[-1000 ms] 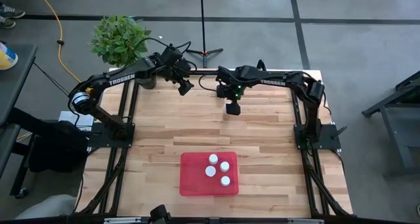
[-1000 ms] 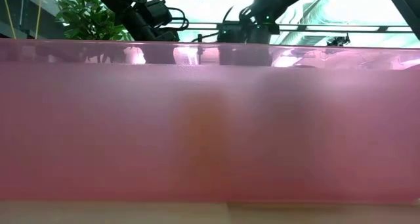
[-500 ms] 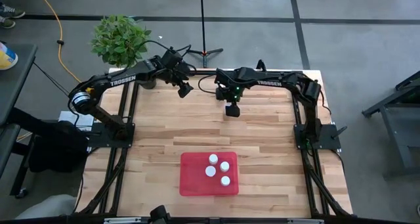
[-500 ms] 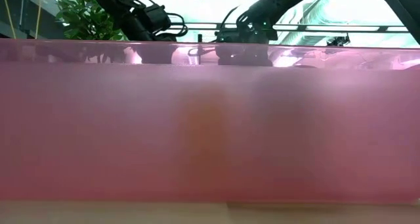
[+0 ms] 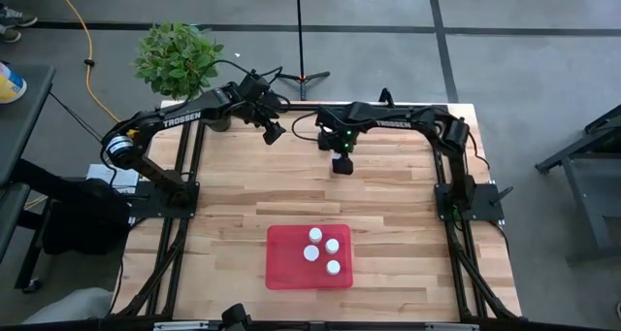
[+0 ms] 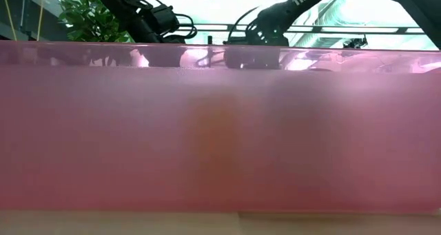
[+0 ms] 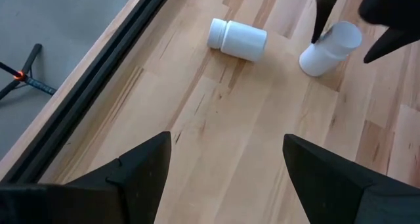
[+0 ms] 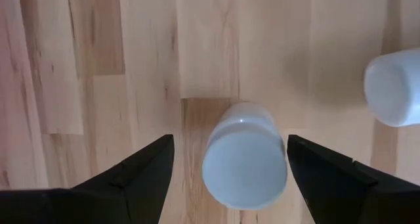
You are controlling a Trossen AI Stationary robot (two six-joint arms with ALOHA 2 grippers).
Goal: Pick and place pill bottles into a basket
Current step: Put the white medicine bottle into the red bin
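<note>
The right tool (image 8: 226, 184) hangs over the far middle of the tabletop (image 5: 233, 190), its fingers (image 8: 141, 175) spread wide. Directly beneath it, between the two fingers but touching neither, stands an upright white bottle (image 8: 244, 159), seen cap-first. A second white bottle (image 8: 394, 87) sits off to one side of this tool, outside the finger gap.

The left tool (image 7: 226, 178) hovers near the far left part of the tabletop, also spread wide and holding nothing. Ahead of it, well clear of its fingers, one white bottle (image 7: 237, 39) lies on its side near the tabletop's black edge rail (image 7: 92, 86); the upright bottle stands just beyond, with the right tool's dark fingertips on either side of it.

The red tray (image 5: 309, 256) rests on the near middle of the tabletop, well apart from both tools. Four white-capped bottles (image 5: 321, 249) stand inside it, grouped toward its right half. In the low view the tray's wall fills nearly everything. A potted plant (image 5: 178, 57) stands behind the left arm.
</note>
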